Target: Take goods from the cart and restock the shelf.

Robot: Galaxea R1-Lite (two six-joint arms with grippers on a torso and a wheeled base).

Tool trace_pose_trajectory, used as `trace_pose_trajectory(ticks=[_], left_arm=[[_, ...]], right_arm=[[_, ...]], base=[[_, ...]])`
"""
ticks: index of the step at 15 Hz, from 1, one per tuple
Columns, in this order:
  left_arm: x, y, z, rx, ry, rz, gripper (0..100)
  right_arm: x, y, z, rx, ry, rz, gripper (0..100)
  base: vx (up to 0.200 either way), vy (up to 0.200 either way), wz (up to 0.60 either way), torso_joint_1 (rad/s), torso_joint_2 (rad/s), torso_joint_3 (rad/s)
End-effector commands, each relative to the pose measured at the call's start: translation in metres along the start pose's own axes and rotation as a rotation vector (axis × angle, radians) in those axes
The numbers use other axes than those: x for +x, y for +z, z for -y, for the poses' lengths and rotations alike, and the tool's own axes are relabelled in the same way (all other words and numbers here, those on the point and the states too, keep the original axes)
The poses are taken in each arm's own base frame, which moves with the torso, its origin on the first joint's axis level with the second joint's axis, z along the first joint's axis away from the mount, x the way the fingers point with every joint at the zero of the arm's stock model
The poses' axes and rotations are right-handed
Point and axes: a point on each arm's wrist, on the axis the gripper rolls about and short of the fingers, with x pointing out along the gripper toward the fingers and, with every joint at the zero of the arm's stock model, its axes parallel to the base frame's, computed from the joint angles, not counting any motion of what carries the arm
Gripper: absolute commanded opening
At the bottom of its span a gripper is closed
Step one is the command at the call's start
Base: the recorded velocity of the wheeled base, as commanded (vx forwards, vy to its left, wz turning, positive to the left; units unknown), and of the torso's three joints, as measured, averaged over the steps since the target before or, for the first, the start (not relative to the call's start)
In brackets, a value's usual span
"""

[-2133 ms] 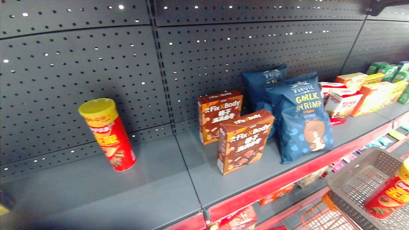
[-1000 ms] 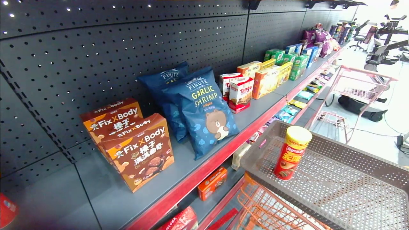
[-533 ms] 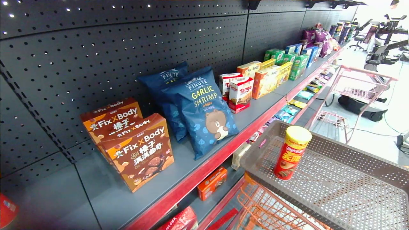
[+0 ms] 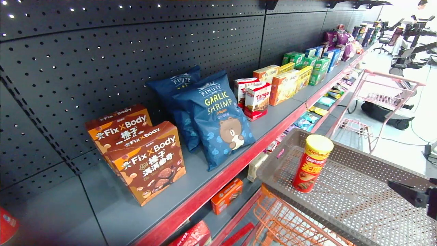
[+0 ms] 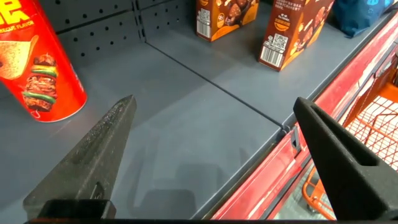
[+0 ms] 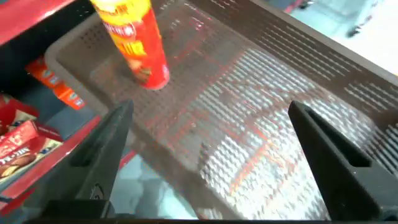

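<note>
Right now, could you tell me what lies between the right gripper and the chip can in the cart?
Only bare basket floor, in the right wrist view; the chip can stands beyond the open right gripper.

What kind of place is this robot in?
Probably a shop aisle, or a mock-up of one: a shelf lined with snack boxes and chip bags, plus a shopping cart tray holding a can.

So there's a red cylindrical chip can with a yellow lid standing upright in a grey-brown perforated plastic tray on top of an orange wire cart. The right gripper pokes in at the right edge over the tray, well apart from the can. The grey metal shelf with the red front edge has two brown cardboard boxes just beside two dark blue snack bags.
</note>
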Motion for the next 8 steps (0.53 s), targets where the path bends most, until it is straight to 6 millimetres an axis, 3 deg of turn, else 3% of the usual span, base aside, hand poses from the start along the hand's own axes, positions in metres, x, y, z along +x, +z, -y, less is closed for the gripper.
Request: trace_pose_trajectory(ticks=[1, 8], left_arm=[[0.000, 0.000, 0.000, 0.000, 0.000, 0.001, 100], [0.000, 0.000, 0.000, 0.000, 0.000, 0.000, 100]], right_arm=[[0.048, -0.002, -0.007, -0.014, 0.059, -0.127, 100], [0.100, -0.002, -0.026, -0.052, 0.143, -0.122, 100]], base=[[0.000, 0.000, 0.00, 0.000, 0.00, 0.000], [0.000, 0.000, 0.00, 0.000, 0.00, 0.000]])
